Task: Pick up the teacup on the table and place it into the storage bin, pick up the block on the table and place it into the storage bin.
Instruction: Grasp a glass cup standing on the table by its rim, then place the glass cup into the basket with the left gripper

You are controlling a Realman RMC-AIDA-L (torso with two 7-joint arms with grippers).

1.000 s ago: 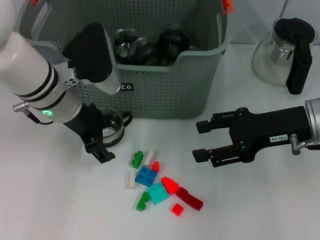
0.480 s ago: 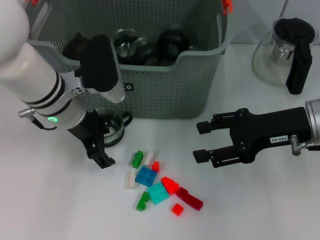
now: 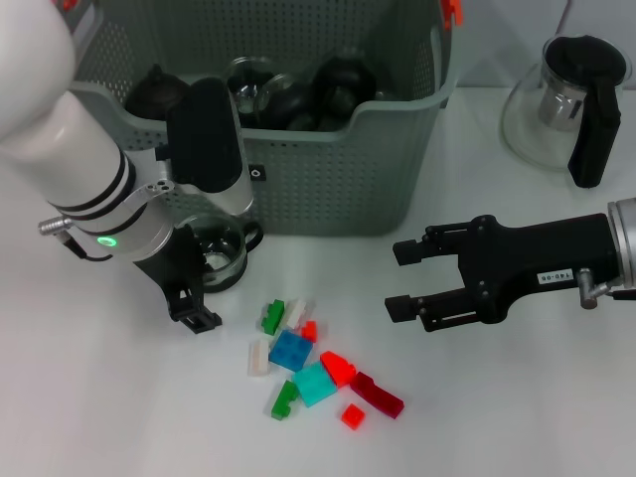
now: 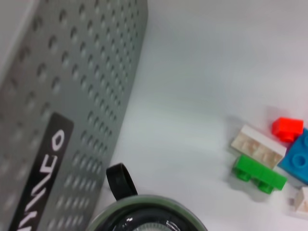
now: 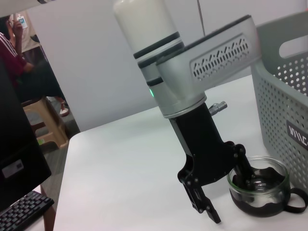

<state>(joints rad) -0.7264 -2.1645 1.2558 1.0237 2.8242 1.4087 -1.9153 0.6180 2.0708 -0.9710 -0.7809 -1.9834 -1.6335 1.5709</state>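
The teacup (image 3: 221, 253), clear glass with a black handle, stands on the white table against the front wall of the grey-green storage bin (image 3: 328, 179). My left gripper (image 3: 204, 290) is open at the cup. In the right wrist view one finger (image 5: 242, 166) reaches over the teacup (image 5: 262, 190) at its rim, and the other finger (image 5: 202, 207) stays outside, apart from it. Several small blocks lie in a loose pile, among them a blue block (image 3: 290, 350) and a green block (image 4: 260, 174). My right gripper (image 3: 399, 279) hovers open to the right of the pile, holding nothing.
A glass teapot (image 3: 571, 104) with a black handle and lid stands at the far right. Several dark and glass cups (image 3: 298, 94) lie inside the bin. The bin's perforated wall with its black label (image 4: 43, 173) is right beside the teacup (image 4: 144, 216).
My left arm has moved down, lowering its fingers at the teacup. The teacup, the blocks and the right gripper have stayed where they were.
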